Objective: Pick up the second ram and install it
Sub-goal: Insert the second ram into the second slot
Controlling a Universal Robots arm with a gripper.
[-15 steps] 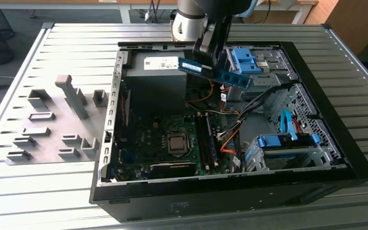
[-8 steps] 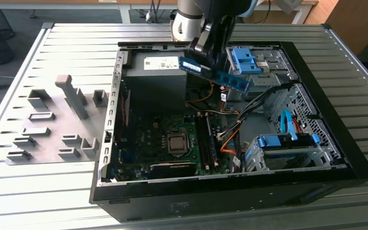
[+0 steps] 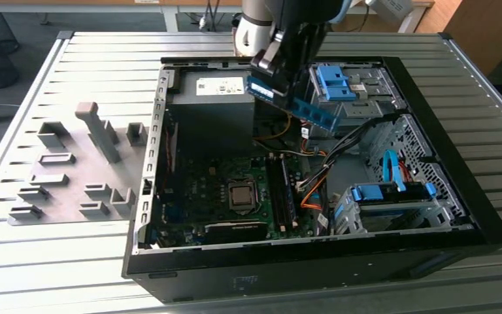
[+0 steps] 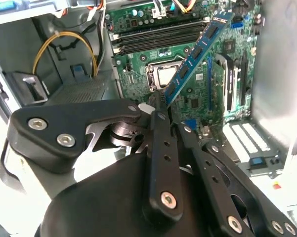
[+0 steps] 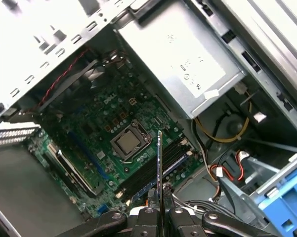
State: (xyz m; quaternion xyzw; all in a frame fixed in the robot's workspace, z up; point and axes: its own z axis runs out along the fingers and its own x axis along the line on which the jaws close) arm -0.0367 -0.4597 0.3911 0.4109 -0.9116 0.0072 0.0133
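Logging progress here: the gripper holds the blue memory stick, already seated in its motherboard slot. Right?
No. The gripper holds the blue memory stick, but it hangs in the air above the motherboard, not seated, as the exterior view shows.

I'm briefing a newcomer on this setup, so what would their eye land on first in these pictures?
First, the blue second ram, clamped near its middle in the arm's jaws and hanging tilted over the open computer case. Below it lies the green motherboard with its bare processor. On the exterior view's left, gray holder blocks stand on the slatted table.
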